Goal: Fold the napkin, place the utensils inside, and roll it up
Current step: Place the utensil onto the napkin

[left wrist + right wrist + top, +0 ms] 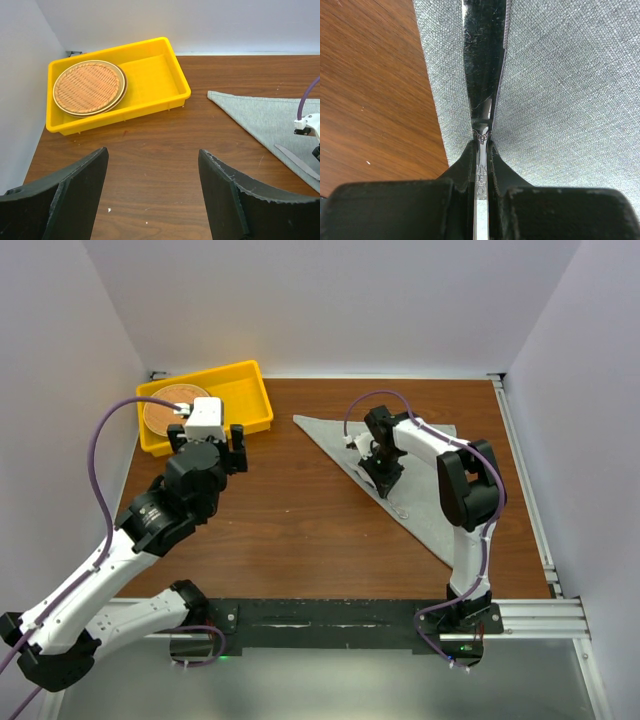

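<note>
The grey napkin [428,495] lies on the right half of the table as a triangle; it also shows in the left wrist view [260,112] and fills the right wrist view [560,90]. My right gripper [382,472] is down on the napkin near its left edge. Seen from the wrist, the right gripper [481,145] is shut on the ornate handle of a silver knife [485,60], whose blade runs ahead along the cloth close to its edge. The knife blade [295,161] also shows in the left wrist view. My left gripper [237,440] [152,155] hovers open and holds nothing, over bare wood in front of the tray.
A yellow tray [255,390] [172,55] sits at the back left, holding a round brown woven disc [165,405] [87,87]. White walls close in the table on the left, back and right. Brown wood [300,520] lies between the two arms.
</note>
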Controlling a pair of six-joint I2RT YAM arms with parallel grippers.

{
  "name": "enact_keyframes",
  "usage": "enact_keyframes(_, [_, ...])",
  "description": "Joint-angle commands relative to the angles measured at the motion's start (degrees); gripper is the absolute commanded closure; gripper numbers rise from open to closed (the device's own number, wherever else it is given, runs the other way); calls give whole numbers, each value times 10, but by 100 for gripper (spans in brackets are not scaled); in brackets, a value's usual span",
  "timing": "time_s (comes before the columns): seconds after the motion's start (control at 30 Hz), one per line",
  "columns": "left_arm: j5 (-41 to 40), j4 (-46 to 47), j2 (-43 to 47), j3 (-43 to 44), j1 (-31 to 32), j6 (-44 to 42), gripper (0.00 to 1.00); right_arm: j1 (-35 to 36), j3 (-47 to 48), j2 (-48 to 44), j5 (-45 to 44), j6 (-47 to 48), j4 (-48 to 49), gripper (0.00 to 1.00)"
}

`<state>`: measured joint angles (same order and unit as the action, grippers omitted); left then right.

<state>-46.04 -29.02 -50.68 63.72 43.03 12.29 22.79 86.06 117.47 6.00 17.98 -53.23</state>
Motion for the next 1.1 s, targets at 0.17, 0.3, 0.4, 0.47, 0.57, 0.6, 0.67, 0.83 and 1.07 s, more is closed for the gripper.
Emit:
enact_keyframes(0.17, [11, 16, -12, 3, -7, 11, 21, -5, 30, -10, 2, -19, -24, 69])
enact_keyframes(0.3, [31, 2, -29, 17, -11, 54, 21, -3, 54, -64, 14, -33, -40, 53])
enact_keyframes(0.4, [64, -3, -55, 25, -13, 97, 21, -4, 53, -121, 24, -43, -52, 47])
enact_keyframes(0.47, [102, 2, -82, 30, -14, 129, 22, -4, 40, -171, 14, -61, -57, 3])
enact_keyframes(0.57, [157, 30, -139, 34, -29, 181, 22, -4, 5, -236, -76, -154, -64, 2])
enact_keyframes(0.6, [217, 33, -158, 39, -56, 200, 22, -4, -6, -250, -111, -214, -64, 2])
enact_keyframes(0.67, [288, 41, -223, 48, -88, 262, 22, -11, -32, -271, -192, -269, -84, 2])
enact_keyframes(0.83, [389, 95, -336, 77, -142, 316, 23, -18, -54, -335, -122, -295, -117, 2])
enact_keyframes(1.07, [422, 159, -487, 122, -184, 398, 32, -19, -45, -428, -63, -339, -98, 2])
